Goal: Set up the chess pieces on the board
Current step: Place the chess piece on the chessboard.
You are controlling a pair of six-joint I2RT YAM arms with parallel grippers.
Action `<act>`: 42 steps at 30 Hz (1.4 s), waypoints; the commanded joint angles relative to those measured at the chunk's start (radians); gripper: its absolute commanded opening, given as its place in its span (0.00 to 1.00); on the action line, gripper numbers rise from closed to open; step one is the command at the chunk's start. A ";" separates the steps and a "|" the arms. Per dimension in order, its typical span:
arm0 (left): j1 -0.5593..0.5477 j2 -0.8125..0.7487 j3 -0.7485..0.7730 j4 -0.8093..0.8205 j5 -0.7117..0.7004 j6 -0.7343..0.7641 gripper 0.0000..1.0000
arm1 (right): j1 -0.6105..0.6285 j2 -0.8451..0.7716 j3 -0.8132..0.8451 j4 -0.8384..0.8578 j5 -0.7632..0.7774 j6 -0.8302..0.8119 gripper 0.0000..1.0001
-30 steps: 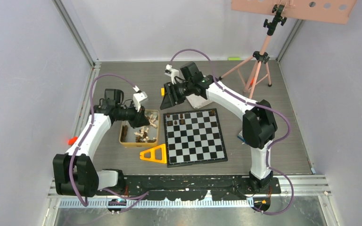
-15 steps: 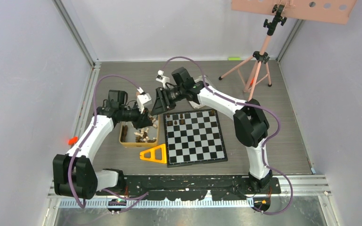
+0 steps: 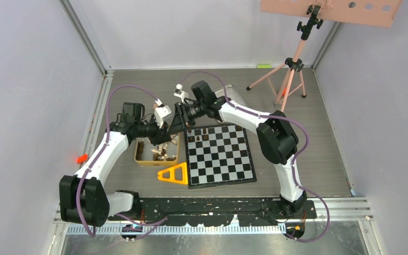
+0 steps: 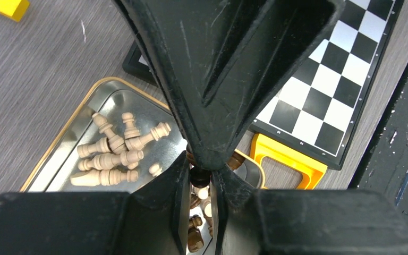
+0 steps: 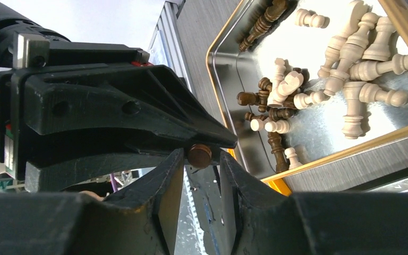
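Observation:
My two grippers meet above the gold tin (image 3: 156, 163), left of the board (image 3: 220, 154). My left gripper (image 4: 201, 170) is shut on a dark brown chess piece (image 4: 200, 178) and holds it over the tin. My right gripper (image 5: 201, 159) faces it, its jaws slightly apart around the round end of that same piece (image 5: 199, 155); one jaw looks to touch it and a small gap shows at the other. A few dark pieces (image 3: 204, 130) stand on the board's far rows. Many pale pieces (image 4: 111, 154) and dark pieces lie in the tin (image 5: 350, 150).
A yellow triangular block (image 3: 174, 174) lies just in front of the tin, against the board's left edge. A silver tin lid (image 3: 228, 95) sits behind the board. A pink tripod (image 3: 292, 69) stands at the back right. A small red object (image 3: 81, 158) lies far left.
My right gripper has swung left from behind the board's far corner to the left gripper over the tin, and its jaws have narrowed around the dark piece. The left gripper has barely moved.

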State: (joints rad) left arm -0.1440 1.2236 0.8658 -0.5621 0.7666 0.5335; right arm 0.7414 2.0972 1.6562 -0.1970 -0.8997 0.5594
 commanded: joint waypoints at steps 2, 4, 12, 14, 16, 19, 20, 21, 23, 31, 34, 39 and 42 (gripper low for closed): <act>-0.003 -0.024 -0.008 0.071 -0.057 -0.022 0.20 | 0.008 0.020 -0.017 0.148 -0.080 0.114 0.33; -0.003 -0.025 -0.008 0.074 -0.066 -0.025 0.20 | 0.009 0.029 -0.022 0.176 -0.091 0.143 0.29; -0.003 -0.035 -0.015 0.079 -0.066 -0.034 0.23 | 0.008 0.045 -0.011 0.170 -0.077 0.151 0.10; -0.003 -0.037 -0.016 0.078 -0.066 -0.034 0.25 | 0.004 0.045 -0.008 0.160 -0.068 0.145 0.06; -0.003 -0.038 -0.015 0.073 -0.066 -0.032 0.27 | -0.001 0.042 -0.007 0.151 -0.061 0.137 0.04; -0.003 -0.036 -0.005 0.048 -0.074 -0.020 0.33 | -0.014 0.034 -0.009 0.128 -0.044 0.115 0.01; -0.003 -0.036 -0.001 0.034 -0.077 -0.012 0.36 | -0.021 0.028 -0.011 0.124 -0.041 0.110 0.01; -0.004 -0.036 0.001 0.027 -0.079 -0.006 0.38 | -0.025 0.023 -0.012 0.115 -0.034 0.100 0.01; -0.002 -0.039 0.002 0.020 -0.079 -0.004 0.43 | -0.033 0.015 -0.015 0.108 -0.029 0.092 0.01; 0.033 -0.047 0.027 0.011 -0.041 -0.024 0.47 | -0.071 -0.019 -0.045 0.108 -0.024 0.081 0.01; 0.061 -0.048 0.033 0.038 0.016 -0.051 0.48 | -0.088 -0.043 -0.060 0.148 -0.028 0.113 0.01; 0.073 -0.039 0.009 0.165 0.110 -0.088 0.48 | -0.126 -0.082 -0.117 0.284 -0.039 0.220 0.01; 0.075 -0.019 0.001 0.253 0.156 -0.118 0.50 | -0.139 -0.110 -0.143 0.359 -0.046 0.285 0.01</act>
State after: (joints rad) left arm -0.0761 1.2053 0.8558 -0.4725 0.8074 0.4610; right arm 0.6197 2.0960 1.5368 -0.0021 -0.9264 0.7441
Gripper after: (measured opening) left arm 0.491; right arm 0.228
